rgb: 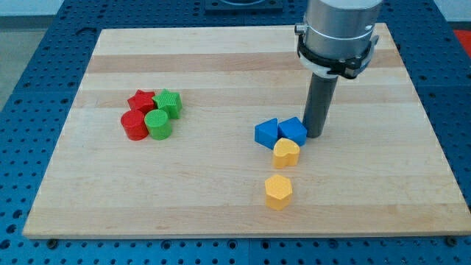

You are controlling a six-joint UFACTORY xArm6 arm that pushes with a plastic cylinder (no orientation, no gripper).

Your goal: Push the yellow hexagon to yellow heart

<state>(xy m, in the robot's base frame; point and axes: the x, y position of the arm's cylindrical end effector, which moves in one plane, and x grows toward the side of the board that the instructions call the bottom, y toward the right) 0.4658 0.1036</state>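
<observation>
The yellow hexagon (278,191) lies near the board's bottom middle. The yellow heart (286,152) sits just above it, a small gap apart, touching the blue blocks. My tip (316,135) is on the board at the right of the blue cube-like block (294,130), touching or nearly touching it, and up and to the right of the yellow heart. The hexagon is well below and left of my tip.
A blue triangular block (266,133) sits left of the blue cube. At the view's left a cluster holds a red star (140,101), a red cylinder (135,125), a green star-like block (168,102) and a green cylinder (158,124). The wooden board (221,59) rests on a blue perforated table.
</observation>
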